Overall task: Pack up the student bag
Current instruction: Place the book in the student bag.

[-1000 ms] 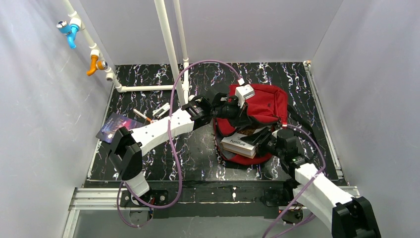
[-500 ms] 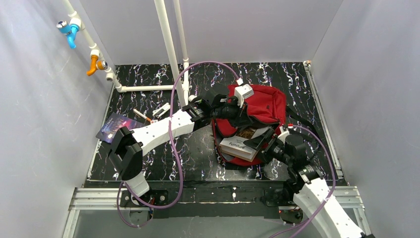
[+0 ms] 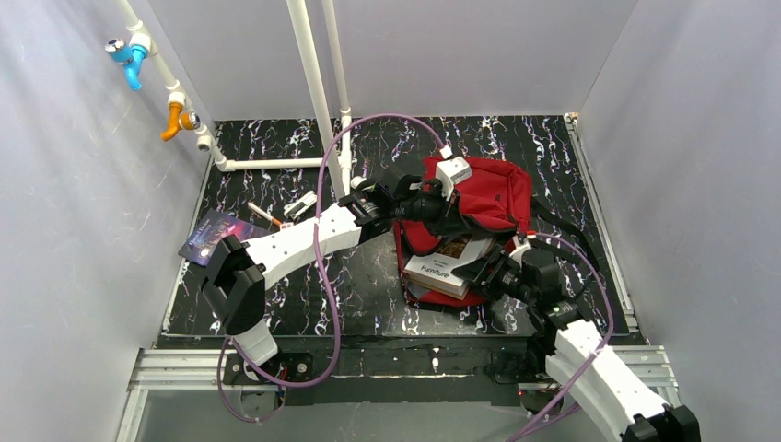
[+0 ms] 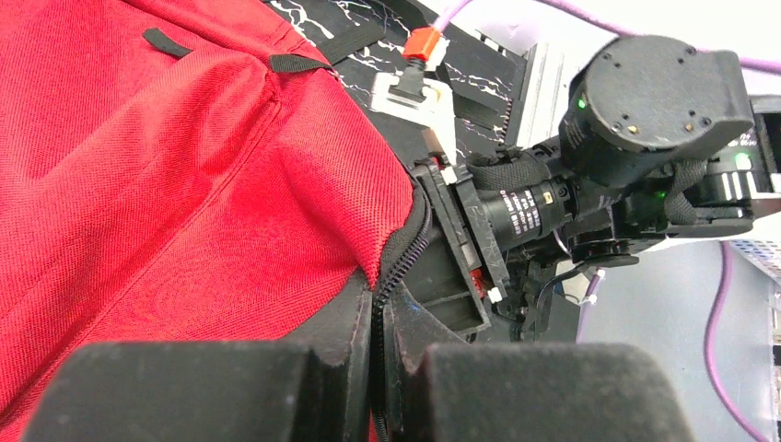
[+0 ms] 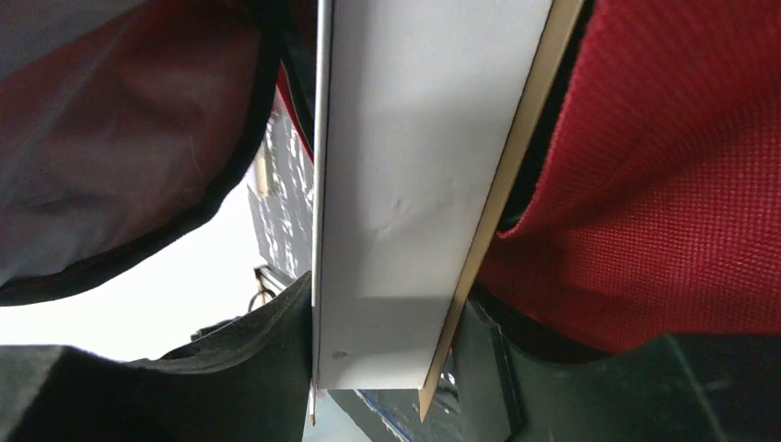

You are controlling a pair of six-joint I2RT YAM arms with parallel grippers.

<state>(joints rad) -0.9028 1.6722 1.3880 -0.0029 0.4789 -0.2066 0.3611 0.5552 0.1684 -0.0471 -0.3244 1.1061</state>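
Note:
The dark-red student bag (image 3: 498,195) lies at the middle right of the table, its mouth toward the arms. My left gripper (image 3: 440,213) is shut on the bag's black zipper edge (image 4: 398,262) and holds the upper flap (image 4: 184,184) up. A thick white book marked "Furniture" (image 3: 440,268) sticks half out of the mouth. My right gripper (image 3: 483,268) is shut on that book's near end. In the right wrist view the book's page block (image 5: 414,184) fills the space between both fingers, with red fabric (image 5: 681,184) to its right and grey lining (image 5: 120,138) to its left.
A dark blue book (image 3: 210,238), a pen (image 3: 262,214) and a small white item (image 3: 299,206) lie at the left of the table. White pipes (image 3: 313,92) rise at the back. A purple cable (image 3: 324,249) hangs along the left arm. White walls close in both sides.
My right gripper let go of the book, drew back a little, then came forward and closed on it again. The book has shifted slightly left. The left gripper kept its hold.

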